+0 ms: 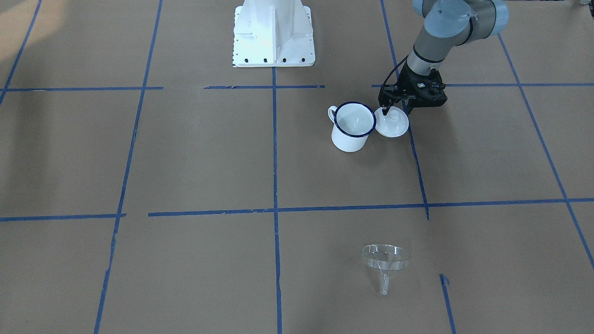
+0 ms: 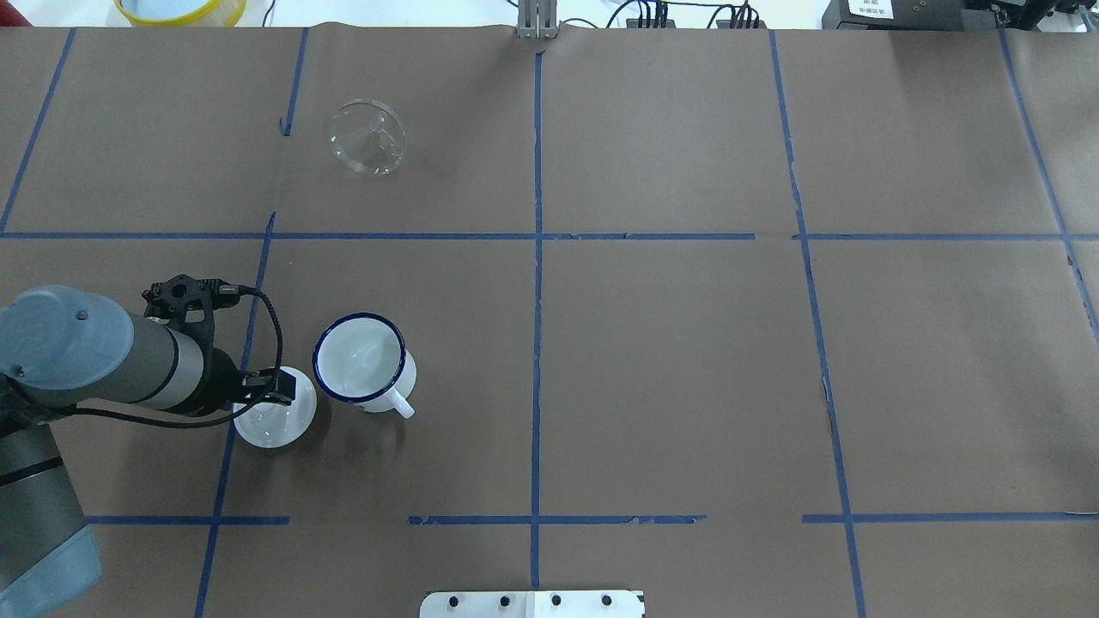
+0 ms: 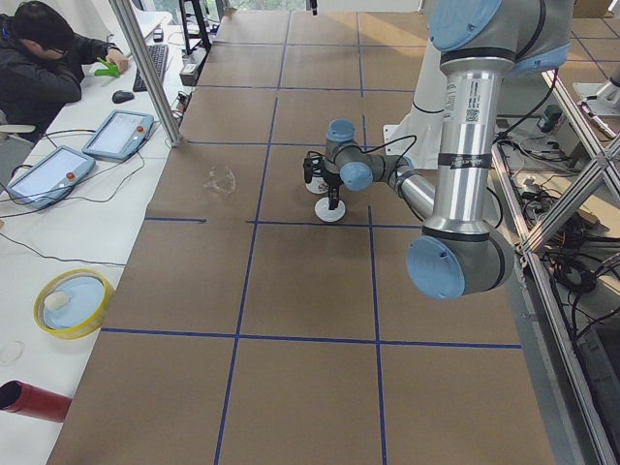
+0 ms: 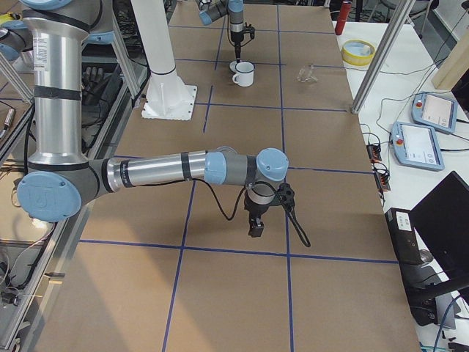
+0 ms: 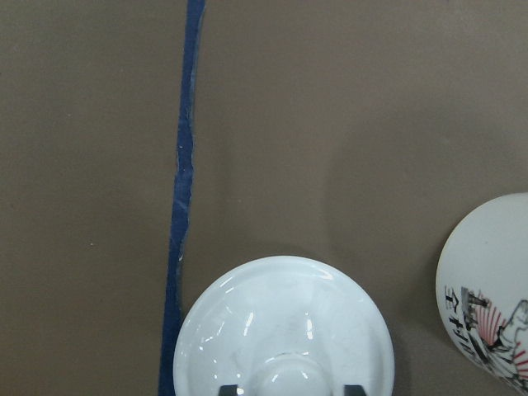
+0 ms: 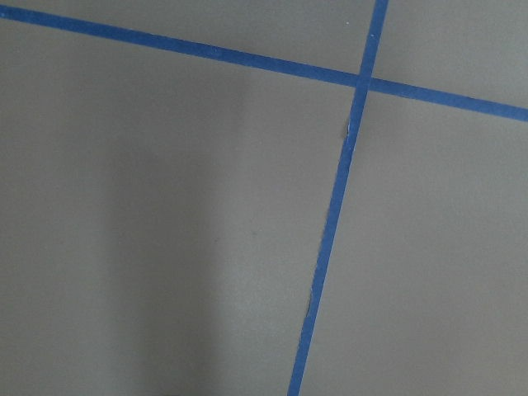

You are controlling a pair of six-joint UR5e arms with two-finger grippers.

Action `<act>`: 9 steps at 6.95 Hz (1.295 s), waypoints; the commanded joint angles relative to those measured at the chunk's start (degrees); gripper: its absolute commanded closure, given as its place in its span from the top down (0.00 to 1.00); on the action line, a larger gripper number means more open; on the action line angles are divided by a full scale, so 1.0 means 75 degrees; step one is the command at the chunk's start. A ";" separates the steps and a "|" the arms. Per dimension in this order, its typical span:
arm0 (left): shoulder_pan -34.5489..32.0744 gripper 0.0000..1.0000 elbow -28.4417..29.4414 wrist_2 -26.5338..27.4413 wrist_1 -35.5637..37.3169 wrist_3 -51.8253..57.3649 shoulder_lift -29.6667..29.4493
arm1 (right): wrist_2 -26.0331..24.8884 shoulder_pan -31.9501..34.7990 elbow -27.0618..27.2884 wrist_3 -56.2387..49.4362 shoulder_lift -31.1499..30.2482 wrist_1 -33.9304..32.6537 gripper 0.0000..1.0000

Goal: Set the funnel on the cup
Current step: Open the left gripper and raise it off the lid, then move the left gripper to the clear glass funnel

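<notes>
Front-facing view: showing the cup (image 1: 352,127) standing upright on brown paper (image 1: 185,153) gridded with blue tape (image 1: 274,153), mouth open, handle turning toward the white base (image 1: 274,32). Showing a white lid (image 1: 394,126) lying just beside the cup, knob up, with the left gripper (image 1: 386,110) hanging over that knob. Placing the funnel (image 1: 385,260) well apart from the cup, toward the operators' side, lying tipped over, stem pointing away from the cup.

Overhead view: showing the lid (image 2: 275,422) just beside the cup (image 2: 365,360) and the funnel (image 2: 367,137) far beyond the cup.

Left view: catching an operator (image 3: 44,58) sitting at a white desk well beyond the cup, near two pendants (image 3: 116,134); arm label too small for reading.

Right view: showing the right gripper (image 4: 256,227) hanging well above the paper, well apart from the cup; cannot tell how its jaws are standing.

Left wrist view: showing fingers (image 5: 231,389) standing spread on either side of the lid's knob, with slim gaps; showing red and black printing on the cup (image 5: 491,297), unreadable.

Right wrist view: showing only paper and crossing tape.
</notes>
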 commanded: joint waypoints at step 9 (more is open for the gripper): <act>-0.2102 1.00 0.2851 0.1450 -0.0722 -0.6666 -0.3806 | 0.0000 0.0000 0.0009 0.0000 -0.0007 0.0000 1.00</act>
